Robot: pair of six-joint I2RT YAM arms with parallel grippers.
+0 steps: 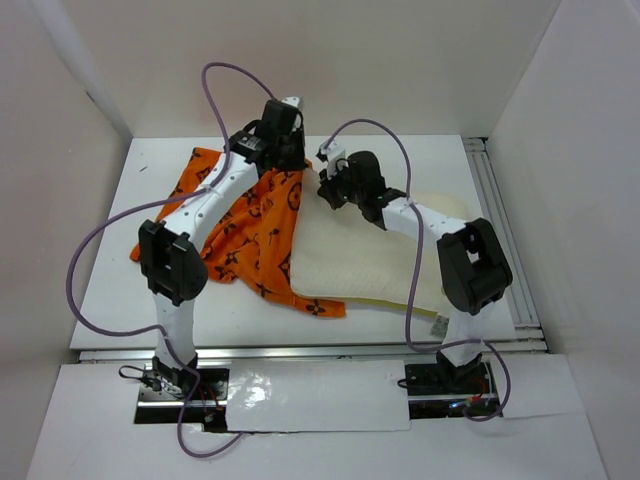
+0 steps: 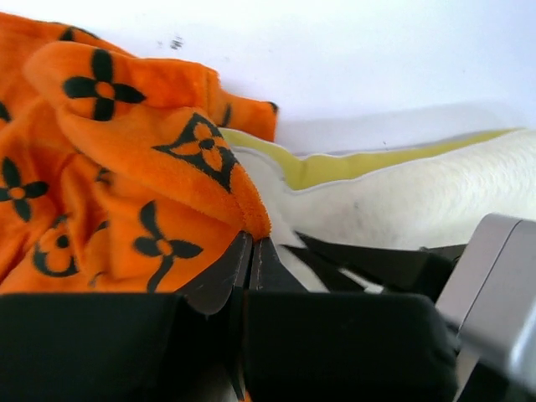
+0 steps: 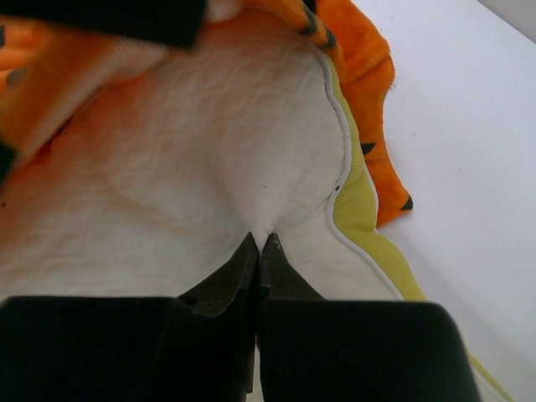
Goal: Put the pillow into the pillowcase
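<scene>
The orange pillowcase (image 1: 250, 225) with dark motifs lies crumpled on the table's left half, one corner (image 1: 322, 306) lying against the pillow's near edge. The cream pillow (image 1: 360, 262) with a yellowish-green edge lies to its right, its left end at the case's mouth. My left gripper (image 1: 288, 150) is shut on a fold of the pillowcase (image 2: 180, 159) at the hem, lifting it beside the pillow (image 2: 419, 197). My right gripper (image 1: 333, 188) is shut on a pinch of the pillow (image 3: 209, 167) near its piped corner, with orange pillowcase (image 3: 368, 92) cloth around it.
White walls close in the white table (image 1: 130, 290) on three sides. A metal rail (image 1: 500, 215) runs along the right edge. Purple cables (image 1: 90, 260) loop from both arms over the table.
</scene>
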